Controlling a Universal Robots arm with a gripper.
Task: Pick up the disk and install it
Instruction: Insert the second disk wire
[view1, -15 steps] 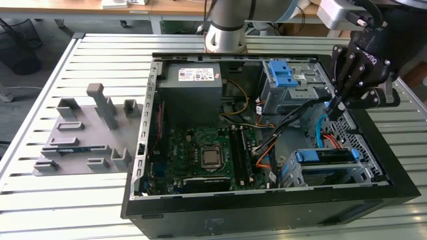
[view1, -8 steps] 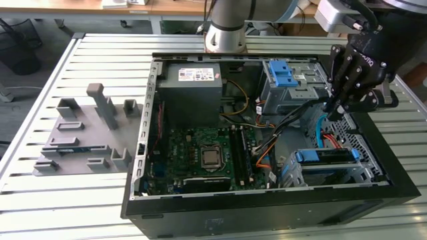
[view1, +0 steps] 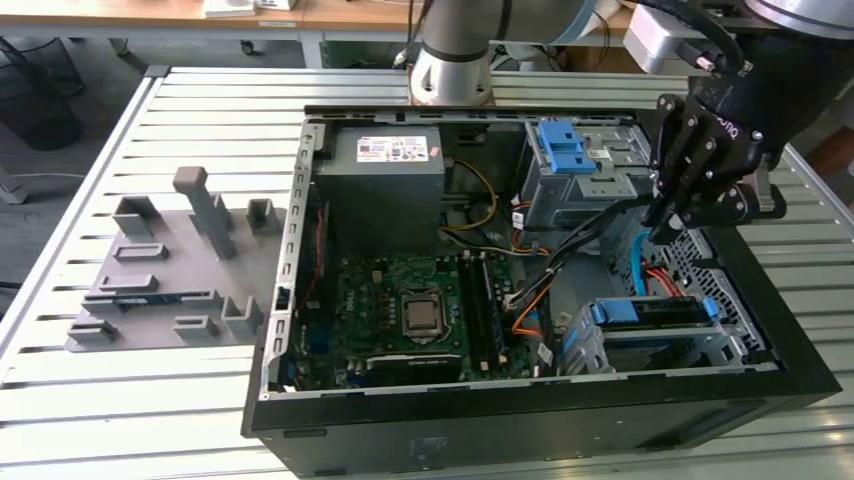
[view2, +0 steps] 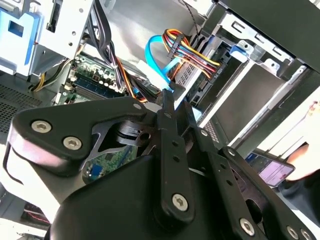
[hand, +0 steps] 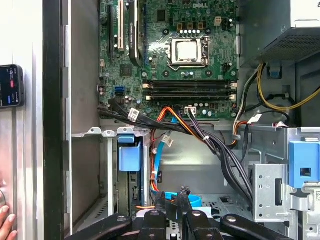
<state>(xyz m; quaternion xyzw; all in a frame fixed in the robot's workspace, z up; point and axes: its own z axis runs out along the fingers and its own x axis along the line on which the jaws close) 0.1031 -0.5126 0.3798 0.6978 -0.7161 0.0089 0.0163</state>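
Observation:
The disk (view1: 650, 313) lies in the lower drive bay at the exterior view's right end of the open computer case (view1: 287, 300), its blue bracket rail facing up. The first wrist view shows the same disk's blue bracket (hand: 129, 156) beside the bay wall. My gripper (view1: 663, 222) hangs above the case's right side, between the upper cage and the disk's bay and clear of the disk. Its fingers are slightly open with nothing held, seen in both wrist views (view2: 167, 102) (hand: 173, 196). A blue flat cable (view2: 157, 62) runs just past the fingertips.
A grey power-supply box (view1: 395, 190) and a grey cage with a blue latch (view1: 577, 165) fill the case's far side. The motherboard (view1: 414, 310) lies in the middle, crossed by cable bundles (hand: 200, 132). A grey fixture (view1: 167, 265) sits on the slatted table. A phone (hand: 10, 85) and a person's hand (hand: 5, 220) are beside the case.

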